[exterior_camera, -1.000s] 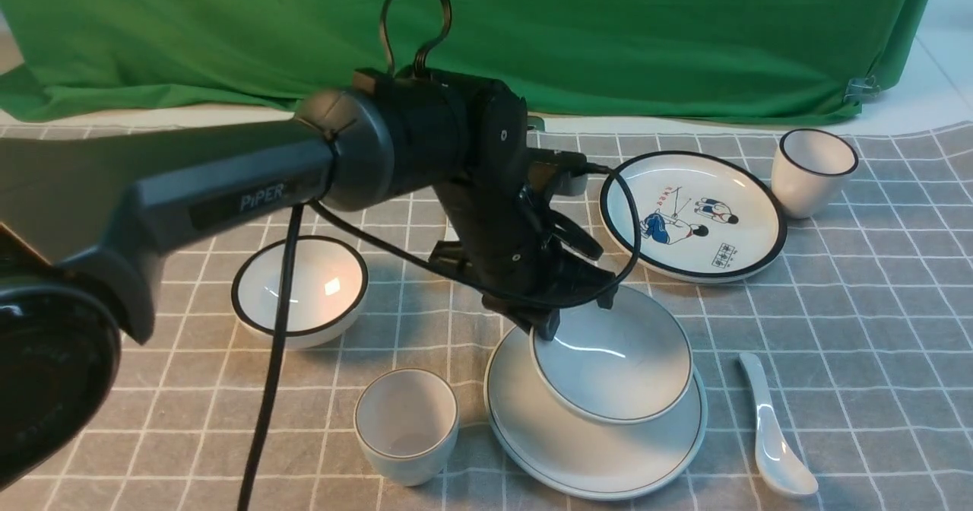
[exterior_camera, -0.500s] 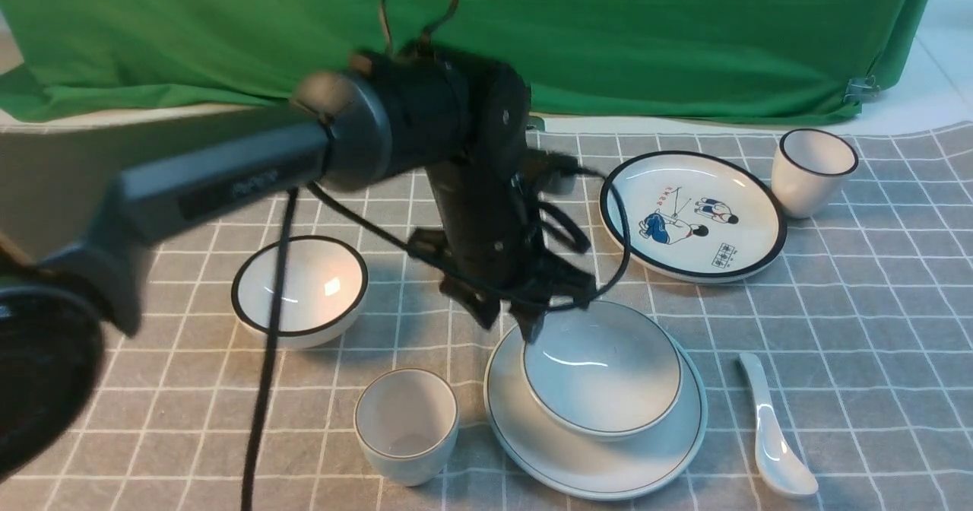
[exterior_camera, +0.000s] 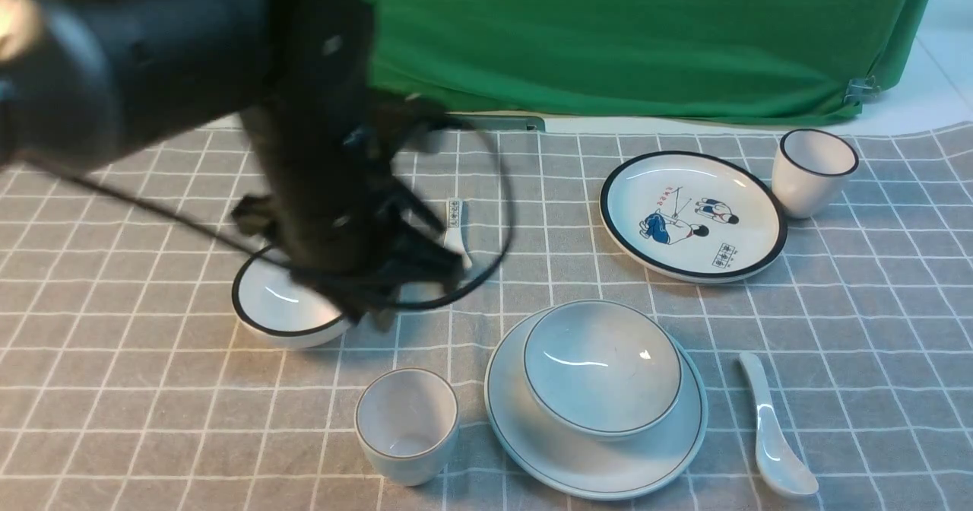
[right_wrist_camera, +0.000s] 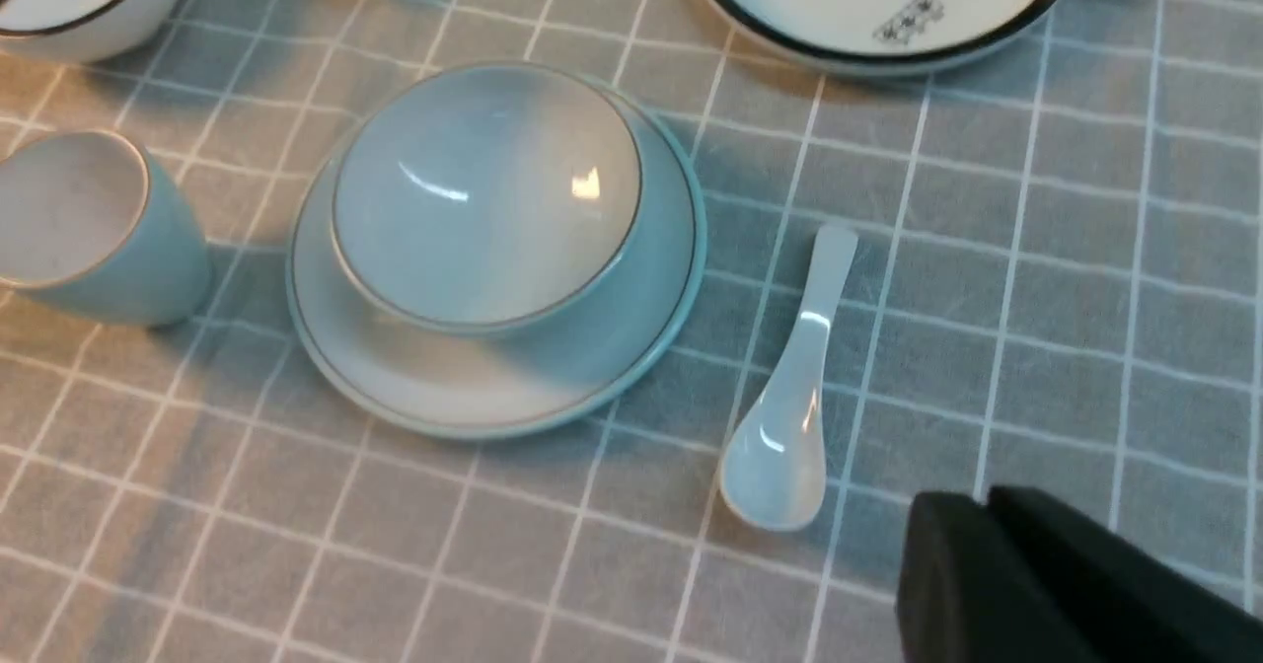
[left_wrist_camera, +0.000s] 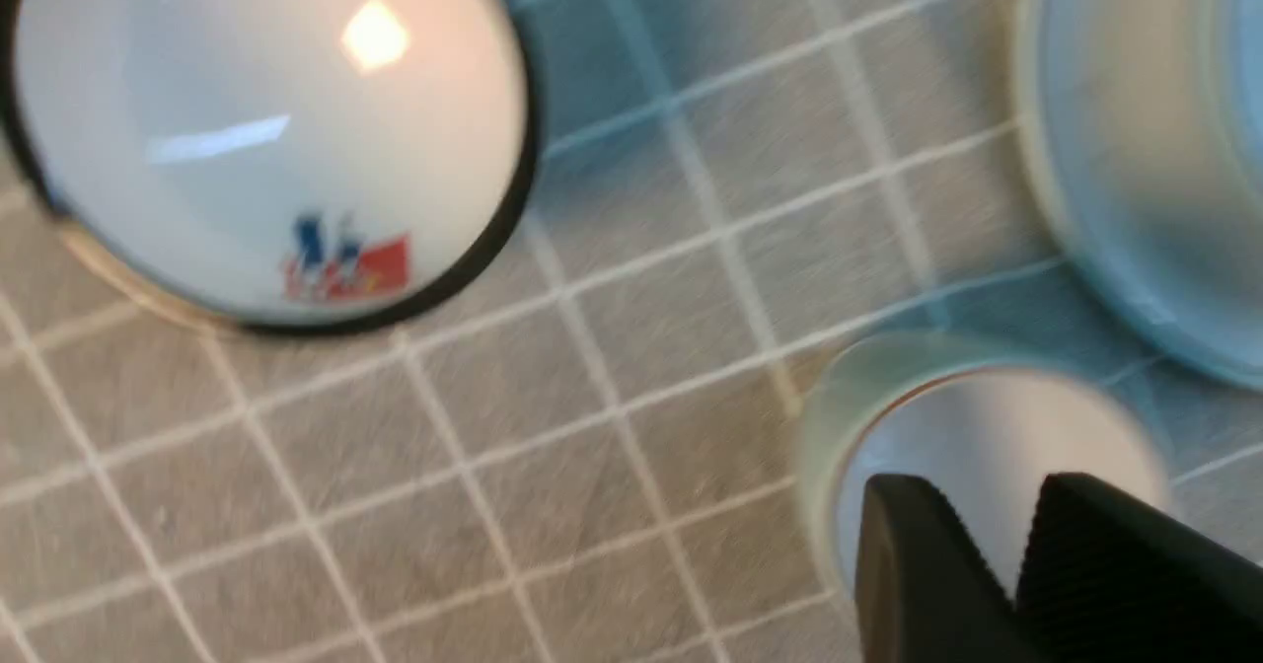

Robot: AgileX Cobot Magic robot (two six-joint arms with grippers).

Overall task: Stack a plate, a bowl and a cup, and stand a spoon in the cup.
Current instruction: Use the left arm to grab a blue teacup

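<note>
The pale bowl [exterior_camera: 600,366] [right_wrist_camera: 483,189] sits level on the plain plate [exterior_camera: 555,458] [right_wrist_camera: 464,397] at the front middle. Left of the plate, the small pale cup [exterior_camera: 407,423] [right_wrist_camera: 79,219] [left_wrist_camera: 947,416] stands upright on the cloth. The plain white spoon [exterior_camera: 771,427] [right_wrist_camera: 789,397] lies to the plate's right. My left gripper [exterior_camera: 372,315] [left_wrist_camera: 987,490], blurred, hangs above the cloth between the cup and a black-rimmed bowl, its jaws a little apart and empty. My right gripper [right_wrist_camera: 972,500] is shut and empty, high above the table; it is outside the front view.
A black-rimmed bowl [exterior_camera: 281,309] [left_wrist_camera: 266,130] stands at the left. A cartoon plate [exterior_camera: 692,214] [right_wrist_camera: 888,2] and a black-rimmed cup [exterior_camera: 813,169] are at the back right. A small marked spoon [exterior_camera: 454,222] lies behind the left gripper. A green cloth backs the table.
My left gripper let go of the bowl, which settled level on the plate. The left arm swung left, away from the stack.
</note>
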